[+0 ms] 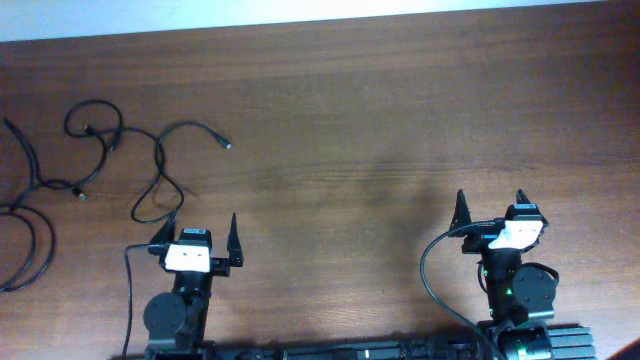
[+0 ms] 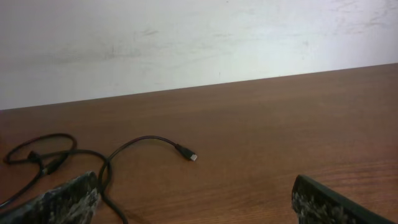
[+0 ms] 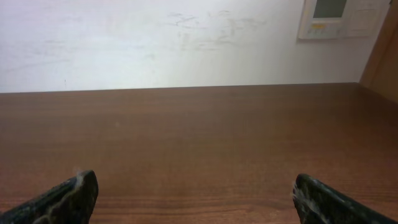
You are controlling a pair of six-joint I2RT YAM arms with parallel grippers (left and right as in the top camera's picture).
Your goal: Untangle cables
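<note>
Thin black cables (image 1: pixel 120 160) lie in loose loops on the left part of the wooden table, with one plug end (image 1: pixel 225 142) pointing right. More strands (image 1: pixel 25 220) run along the far left edge. My left gripper (image 1: pixel 203 225) is open and empty, just below and right of the nearest loop. In the left wrist view the cables (image 2: pixel 112 158) lie ahead to the left, one strand passing beside the left finger; the gripper (image 2: pixel 196 199) holds nothing. My right gripper (image 1: pixel 490 205) is open and empty at the lower right, far from the cables; its wrist view (image 3: pixel 196 196) shows only table, wall and a wall panel.
The brown wooden table (image 1: pixel 380 110) stretches to a white wall (image 3: pixel 155 37) at the back. A wall panel (image 3: pixel 336 18) hangs at the upper right in the right wrist view. A thicker black robot wire (image 1: pixel 430 270) loops beside the right arm.
</note>
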